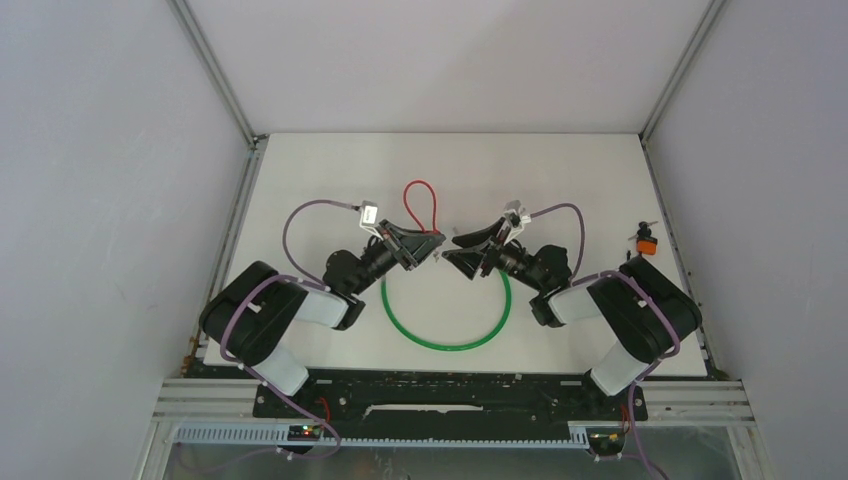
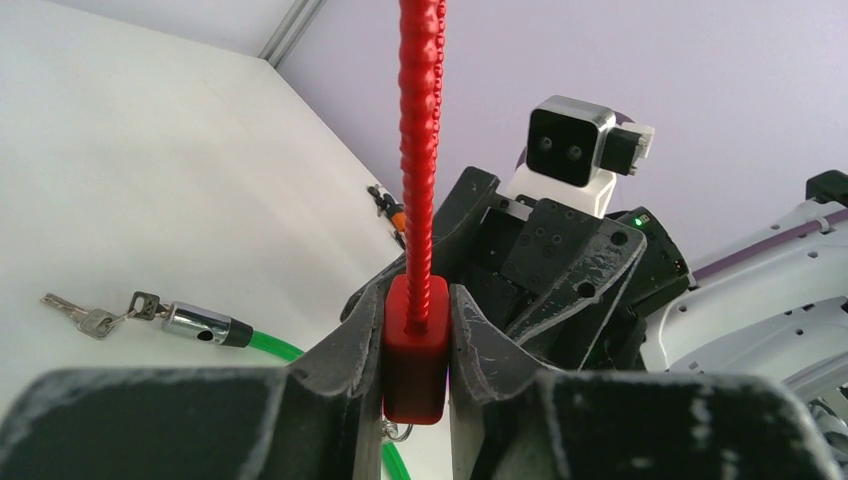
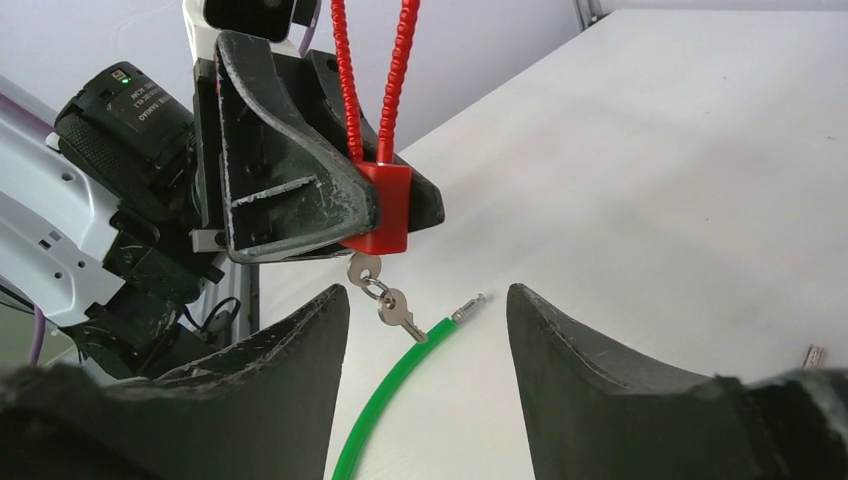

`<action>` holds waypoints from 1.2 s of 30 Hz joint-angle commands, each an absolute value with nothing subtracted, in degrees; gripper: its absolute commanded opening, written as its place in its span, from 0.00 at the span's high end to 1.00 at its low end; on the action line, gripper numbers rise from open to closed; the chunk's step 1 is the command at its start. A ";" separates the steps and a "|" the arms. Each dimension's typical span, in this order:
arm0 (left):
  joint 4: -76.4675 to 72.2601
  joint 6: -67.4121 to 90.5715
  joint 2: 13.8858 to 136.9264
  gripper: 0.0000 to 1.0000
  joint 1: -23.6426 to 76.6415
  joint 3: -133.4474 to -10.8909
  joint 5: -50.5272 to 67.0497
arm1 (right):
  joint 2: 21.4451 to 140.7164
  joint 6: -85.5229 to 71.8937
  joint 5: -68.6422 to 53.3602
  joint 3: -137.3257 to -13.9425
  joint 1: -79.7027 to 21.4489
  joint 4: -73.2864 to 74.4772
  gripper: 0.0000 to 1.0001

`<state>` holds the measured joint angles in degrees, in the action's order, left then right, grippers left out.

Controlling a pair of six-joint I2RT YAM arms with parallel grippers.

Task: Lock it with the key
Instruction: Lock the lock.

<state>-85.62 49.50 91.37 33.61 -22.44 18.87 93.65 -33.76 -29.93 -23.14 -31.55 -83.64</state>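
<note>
My left gripper [image 2: 417,302] is shut on the red lock body [image 2: 415,350], holding it above the table with its red cable [image 2: 420,120] looping upward. In the right wrist view the lock body [image 3: 385,210] has a silver key [image 3: 364,270] at its underside, and a second key [image 3: 402,313] hangs from the ring. My right gripper [image 3: 428,295] is open and empty. It faces the left gripper [image 3: 300,190] just below the hanging keys, not touching them. From above, the two grippers [image 1: 432,243] [image 1: 458,250] meet at mid-table.
A green cable lock [image 1: 445,345] lies curved on the table under both grippers. Its chrome barrel [image 2: 197,323] has its own keys [image 2: 90,315] attached, and its pin end [image 3: 470,305] lies free. A small orange lock [image 1: 646,243] sits at the right edge.
</note>
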 commanded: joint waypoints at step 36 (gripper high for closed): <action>-91.36 49.04 91.55 1.00 35.08 -25.31 24.54 | 95.69 -34.88 -32.64 -25.31 -32.72 -86.99 0.37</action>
